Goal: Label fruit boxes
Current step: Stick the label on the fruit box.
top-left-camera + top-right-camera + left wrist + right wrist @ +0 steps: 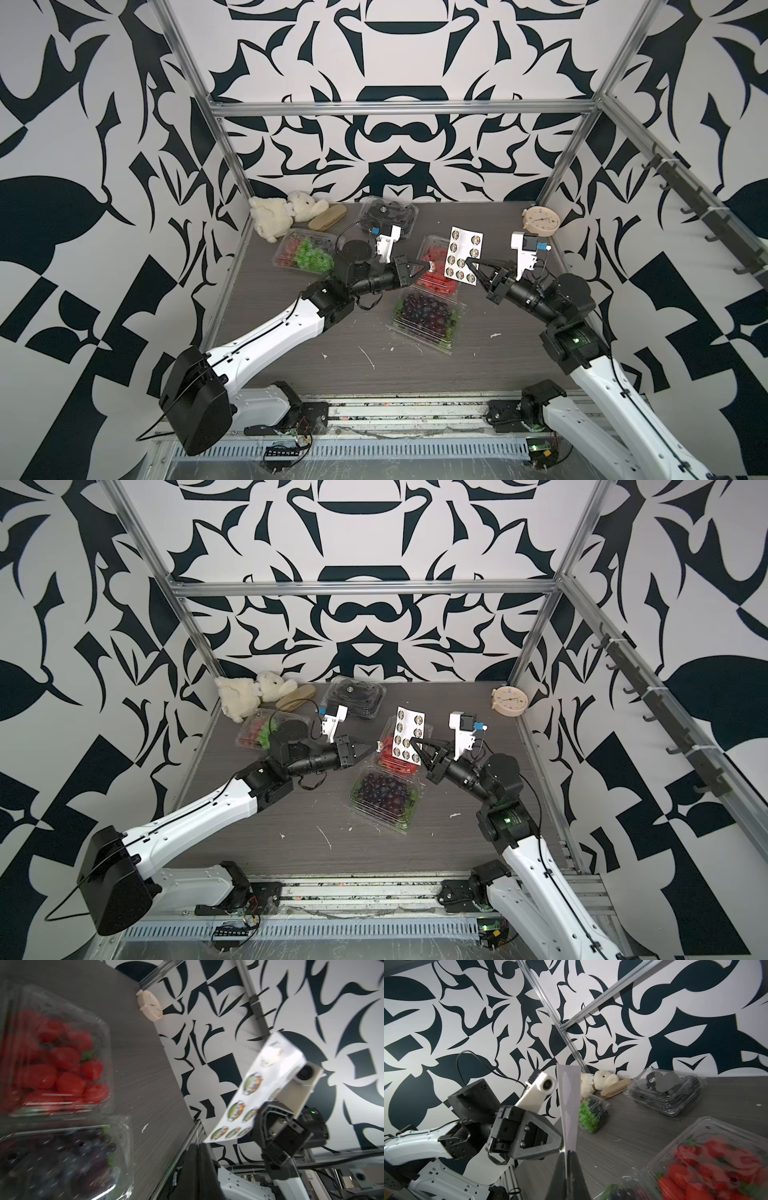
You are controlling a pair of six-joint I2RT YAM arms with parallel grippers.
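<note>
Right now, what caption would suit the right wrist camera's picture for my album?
Right gripper pinching the sticker sheet nearly edge-on, left gripper alongside, strawberry box on the table.

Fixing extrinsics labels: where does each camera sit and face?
Top views: overhead, base side, looking down at the table; left arm and right arm show, left end effector pinching a sticker, right end effector clamping the sticker sheet.
Left wrist: on the left arm, facing the strawberry box, sticker sheet and right end effector; own fingers blurred.
Right wrist: on the right arm, facing the left end effector past the edge-on sticker sheet; own fingers show.
Shared: every view holds the strawberry box.
</note>
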